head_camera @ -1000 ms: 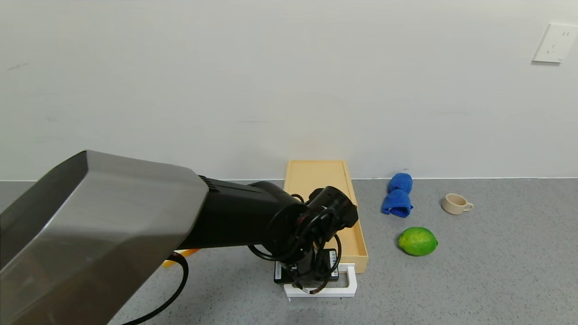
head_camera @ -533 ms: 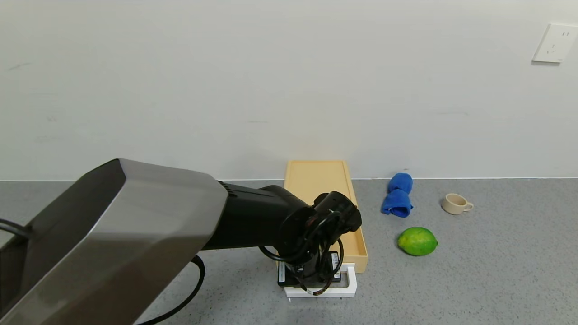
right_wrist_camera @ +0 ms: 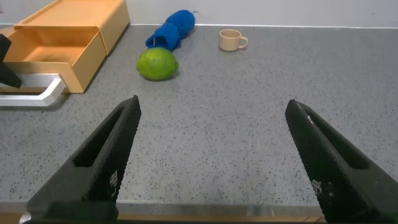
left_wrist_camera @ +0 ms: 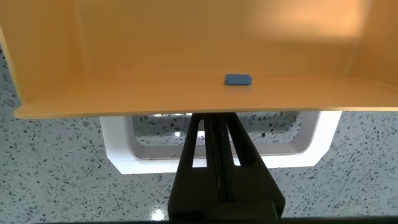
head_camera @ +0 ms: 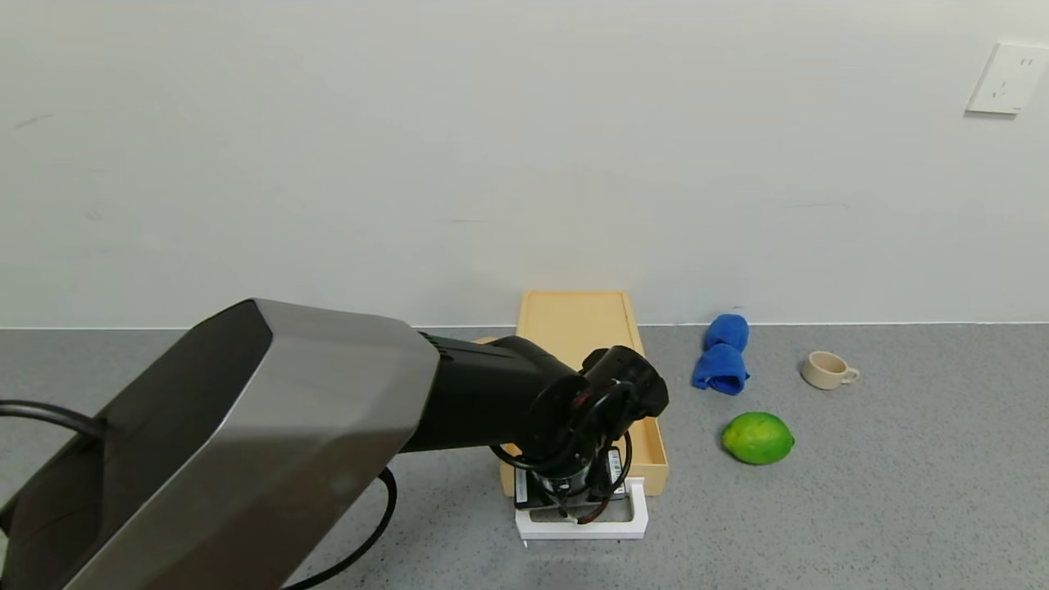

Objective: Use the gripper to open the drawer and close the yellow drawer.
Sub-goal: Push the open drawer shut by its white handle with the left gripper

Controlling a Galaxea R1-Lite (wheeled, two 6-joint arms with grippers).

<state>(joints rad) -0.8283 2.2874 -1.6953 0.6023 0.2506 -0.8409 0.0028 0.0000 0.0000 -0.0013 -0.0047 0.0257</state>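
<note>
Yellow drawer [head_camera: 583, 328] sits on the grey speckled bench [head_camera: 860, 508] with its back end against the wall [head_camera: 492, 147]. Its tray is pulled out toward the robot, and the inside is visible in the left wrist view with a small blue tab [left_wrist_camera: 237, 79] on the inner front wall.

The white loop handle [head_camera: 583, 523] is on the drawer's near end, lying flat just above the bench.

Left pincer [head_camera: 565, 501] comes in from the drawer's left side, over the tray's near end, pointing down into the handle loop. Its fingers [left_wrist_camera: 217, 146] are pressed together into one thin black wedge, which pokes through the loop opening. The fingers are hooked in the handle rather than clamped around it. Contact with the handle bar can't be confirmed.

Right pincer [right_wrist_camera: 211, 155] is well off to the drawer's right, well above the bench, with its fingers spread wide and nothing between them. It is outside the head view.

Other items, all to the right of the drawer:
- Blue rolled cloth [head_camera: 723, 354] is nearest, beside the drawer's far half.
- The lime [head_camera: 758, 437] is level with the tray's near end and clear of the cloth.
- Beige cup [head_camera: 828, 369] is farther right, upright, with its handle turned away from the drawer.
- White wall socket [head_camera: 1006, 79] is high on the wall, far right of the drawer.
</note>
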